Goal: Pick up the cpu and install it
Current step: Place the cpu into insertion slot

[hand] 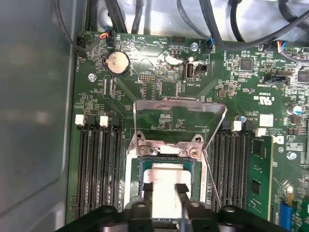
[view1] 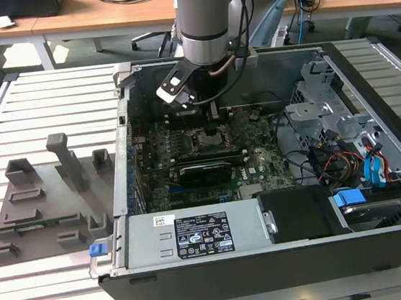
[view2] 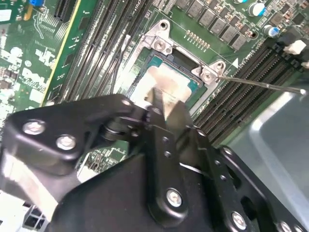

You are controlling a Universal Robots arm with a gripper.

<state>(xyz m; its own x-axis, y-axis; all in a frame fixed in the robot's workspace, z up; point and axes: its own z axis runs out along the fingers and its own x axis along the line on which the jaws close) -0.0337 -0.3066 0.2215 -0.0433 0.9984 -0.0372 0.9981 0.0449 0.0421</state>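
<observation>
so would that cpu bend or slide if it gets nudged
Probably stiff: the cpu is a flat square with a metal top. Likely slippery: the top looks smooth. It seems to sit within the socket frame, so nudges should barely shift it.

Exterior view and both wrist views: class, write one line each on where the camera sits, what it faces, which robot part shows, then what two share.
Exterior view: off the arm, looking down into the open computer case; the arm shows.
First wrist view: on the arm, facing straight onto the motherboard; the claw shows.
Second wrist view: on the arm, angled across the board; the claw's black body shows.
Shared: both wrist views show the cpu under the claw.
</observation>
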